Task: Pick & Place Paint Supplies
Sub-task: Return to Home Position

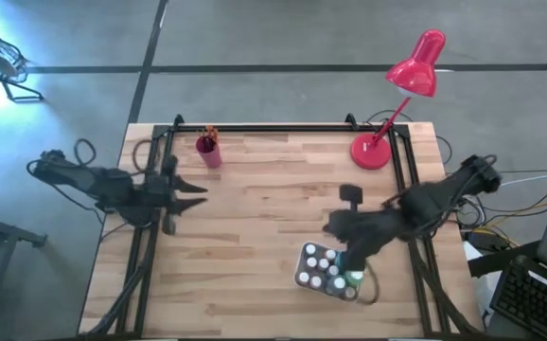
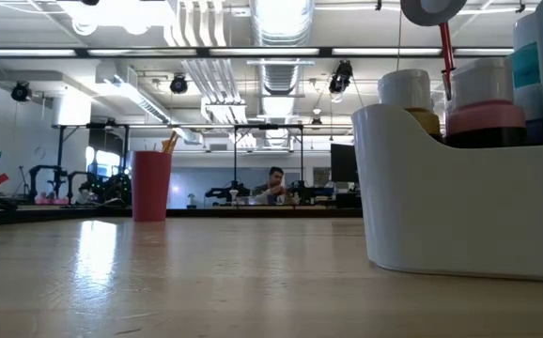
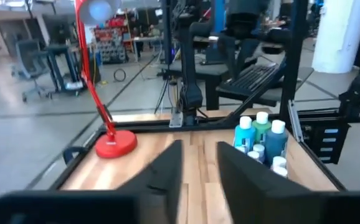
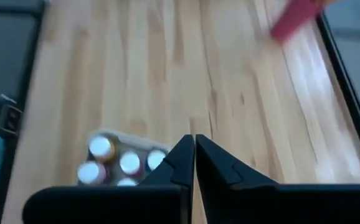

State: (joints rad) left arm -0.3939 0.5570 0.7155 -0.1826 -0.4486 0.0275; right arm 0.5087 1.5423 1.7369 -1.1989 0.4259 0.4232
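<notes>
Wooden table [image 1: 255,237]: bottles [image 3: 262,129] in white bin [image 2: 459,207]; right gripper [image 4: 194,138] pressed together (empty), left gripper [image 3: 198,146] spread.

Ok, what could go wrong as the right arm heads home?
The right gripper hangs shut by the white bin packed with paint bottles; a low retreat could clip caps or drag it. The red lamp stands beside that arm; a wide swing might knock it. The left gripper sits open, far off.

No writing, label, brand or number is legible on anything here.
</notes>
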